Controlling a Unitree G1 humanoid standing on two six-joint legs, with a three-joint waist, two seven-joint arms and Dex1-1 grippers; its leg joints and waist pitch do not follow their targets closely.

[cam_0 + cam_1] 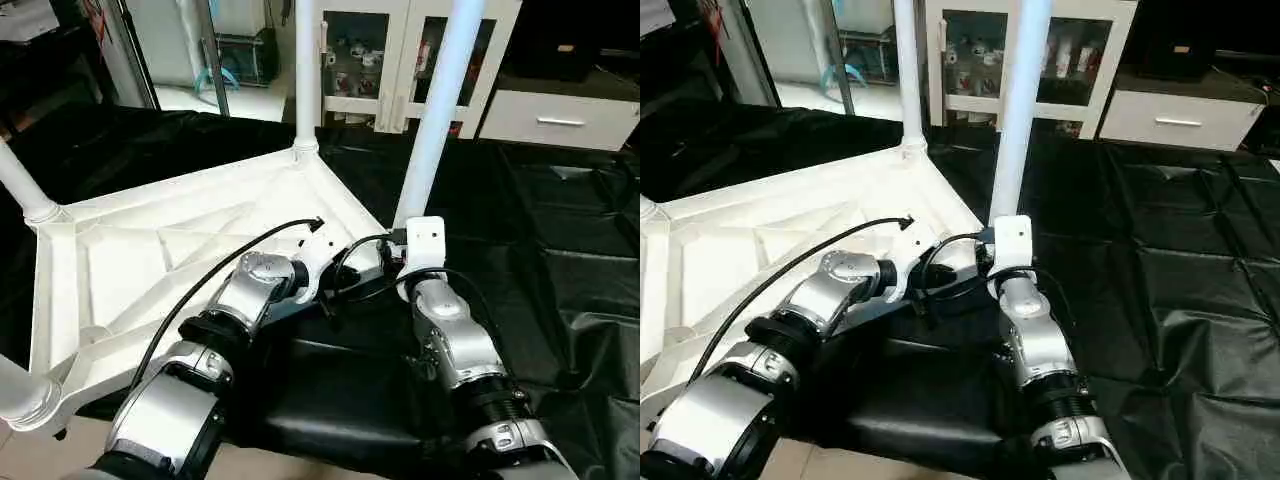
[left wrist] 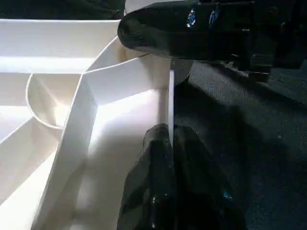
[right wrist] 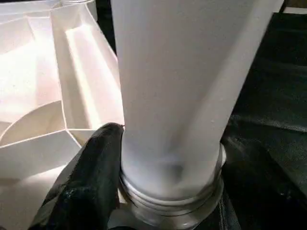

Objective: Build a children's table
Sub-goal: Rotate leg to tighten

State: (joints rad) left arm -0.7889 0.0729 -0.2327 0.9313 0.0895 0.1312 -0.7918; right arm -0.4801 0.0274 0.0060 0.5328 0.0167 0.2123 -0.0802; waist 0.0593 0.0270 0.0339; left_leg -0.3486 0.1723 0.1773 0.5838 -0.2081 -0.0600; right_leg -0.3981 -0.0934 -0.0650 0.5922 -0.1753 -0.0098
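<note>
Table top (image 1: 150, 250) lies underside-up on the black cloth (image 1: 560, 250). My right gripper (image 3: 158, 172) wraps the upright leg (image 1: 437, 110) at its near-corner socket, axis vertical. My left gripper (image 2: 170, 158), shut, pinches the adjoining edge rib.

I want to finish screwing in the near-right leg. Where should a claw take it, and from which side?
Probably low on the leg, just above its threaded base, coming level from the robot's side. The tube stands upright and is round, so fingers can close across it there, near the socket, and turn it with little wobble. The right claw already sits at that spot.
</note>
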